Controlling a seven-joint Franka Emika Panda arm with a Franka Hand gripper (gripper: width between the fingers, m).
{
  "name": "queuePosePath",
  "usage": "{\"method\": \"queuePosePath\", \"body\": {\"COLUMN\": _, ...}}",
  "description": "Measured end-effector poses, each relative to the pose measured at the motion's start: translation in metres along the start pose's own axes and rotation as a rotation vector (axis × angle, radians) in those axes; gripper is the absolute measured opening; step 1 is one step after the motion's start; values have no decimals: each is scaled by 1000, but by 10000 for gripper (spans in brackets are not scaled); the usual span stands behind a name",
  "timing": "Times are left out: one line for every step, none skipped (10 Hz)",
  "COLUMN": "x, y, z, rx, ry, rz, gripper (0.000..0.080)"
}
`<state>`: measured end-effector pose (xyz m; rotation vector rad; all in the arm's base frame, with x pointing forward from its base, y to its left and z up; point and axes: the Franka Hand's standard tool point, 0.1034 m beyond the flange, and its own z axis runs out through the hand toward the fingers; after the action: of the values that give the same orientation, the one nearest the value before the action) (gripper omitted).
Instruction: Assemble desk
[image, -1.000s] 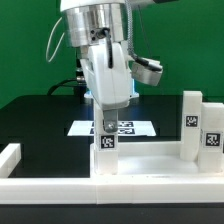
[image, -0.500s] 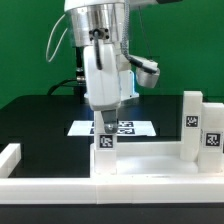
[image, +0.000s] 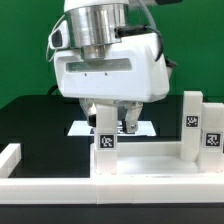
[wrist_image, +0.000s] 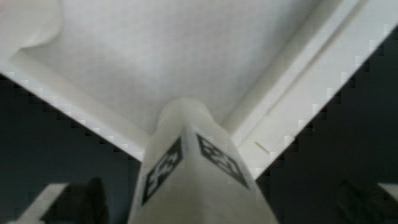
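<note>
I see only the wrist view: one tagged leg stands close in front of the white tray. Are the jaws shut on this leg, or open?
Observer: Open. In the exterior view the gripper stands wide over the leg, not clamped on it.
Operator: Is the leg upright?
Observer: Yes, it stands upright at the end of the tabletop tray on the exterior view's left.
Operator: Where are the other legs?
Observer: Two more legs stand upright at the exterior view's right.

Smooth white plastic leg (image: 104, 135)
</note>
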<state>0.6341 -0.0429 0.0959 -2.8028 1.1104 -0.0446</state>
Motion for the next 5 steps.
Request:
{"method": "queuePosePath", "body": {"x": 0, "y": 0, "z": 0, "rx": 0, "ry": 0, "rz": -59, "gripper": 646}}
{"method": "queuePosePath", "body": {"x": 0, "y": 0, "z": 0, "rx": -3, "ry": 3, "rz": -134, "gripper": 648}}
{"method": "queuePosePath", "body": {"x": 5, "y": -3, "z": -2, "rx": -29, "ry": 44, "rz": -398, "gripper": 648}}
{"method": "queuePosePath", "body": {"x": 3, "y": -6, "z": 0, "rx": -53, "ry": 49, "rz": -629, "gripper": 648}}
{"method": "queuePosePath", "body": {"x": 1, "y": -7, "z": -1, "rx": -67, "ry": 33, "rz": -752, "gripper": 648}}
